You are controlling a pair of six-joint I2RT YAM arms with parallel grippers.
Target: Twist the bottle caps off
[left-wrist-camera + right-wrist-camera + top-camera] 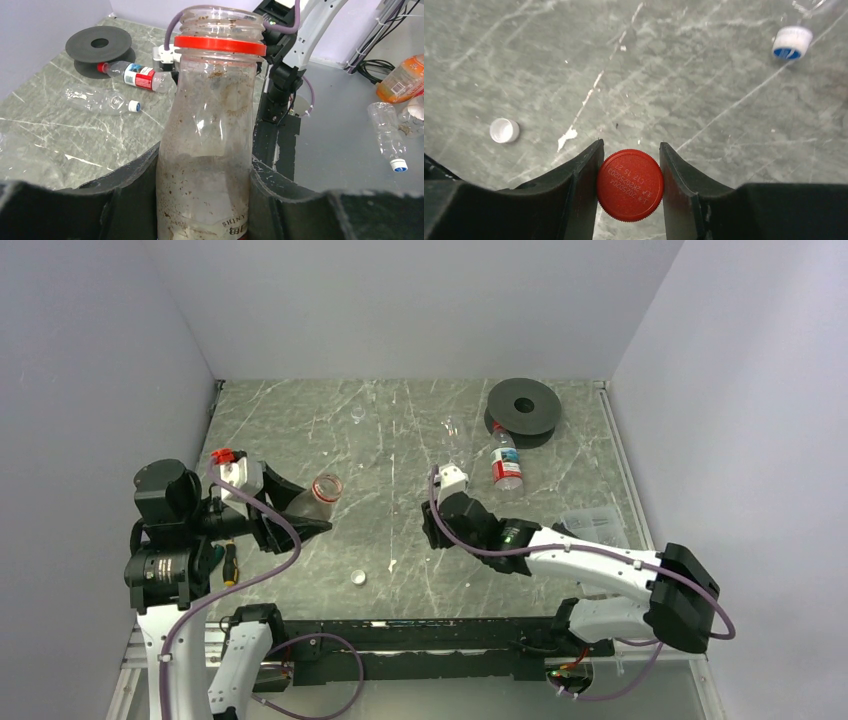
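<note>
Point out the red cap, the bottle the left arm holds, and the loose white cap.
red cap [630,185]: right wrist view, middle of its printed top.
bottle [210,150]: left wrist view, clear body below the neck.
white cap [504,130]: right wrist view, its centre.

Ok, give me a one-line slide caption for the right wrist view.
Right gripper shut on the red cap above the table, a loose white cap lying nearby.

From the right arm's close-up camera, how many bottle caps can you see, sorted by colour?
red cap: 1
plain white cap: 1
white cap with blue rim: 1
Total: 3
</note>
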